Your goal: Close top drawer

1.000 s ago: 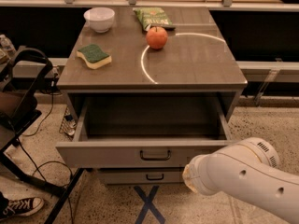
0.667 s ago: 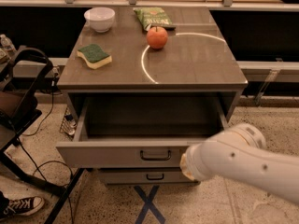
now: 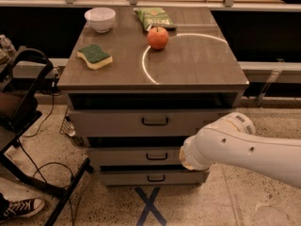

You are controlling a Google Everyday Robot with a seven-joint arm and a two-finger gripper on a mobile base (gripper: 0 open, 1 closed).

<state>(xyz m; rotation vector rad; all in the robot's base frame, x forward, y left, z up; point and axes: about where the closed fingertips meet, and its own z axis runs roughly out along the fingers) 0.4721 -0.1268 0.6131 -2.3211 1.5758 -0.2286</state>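
Note:
The top drawer [image 3: 117,122] is the wide grey front with a small black handle [image 3: 155,121], just under the tabletop. It is pushed in, its front about level with the two narrower drawers [image 3: 136,156] below, and a dark slit shows above it. My white arm [image 3: 244,149] reaches in from the right. My gripper [image 3: 189,155] is at the arm's rounded end, in front of the right side of the middle drawer and below the top drawer's front. The arm's end hides it.
On the tabletop [image 3: 197,65] lie a white bowl [image 3: 99,19], a green and yellow sponge [image 3: 95,56], a red apple [image 3: 158,37] and a green snack bag [image 3: 153,18]. A black chair frame [image 3: 23,102] and cables stand at the left. A blue tape cross [image 3: 149,206] marks the floor.
The top drawer was pulled far out, its inside showing; now it is pushed in under the tabletop. My arm has moved forward toward the cabinet's right front.

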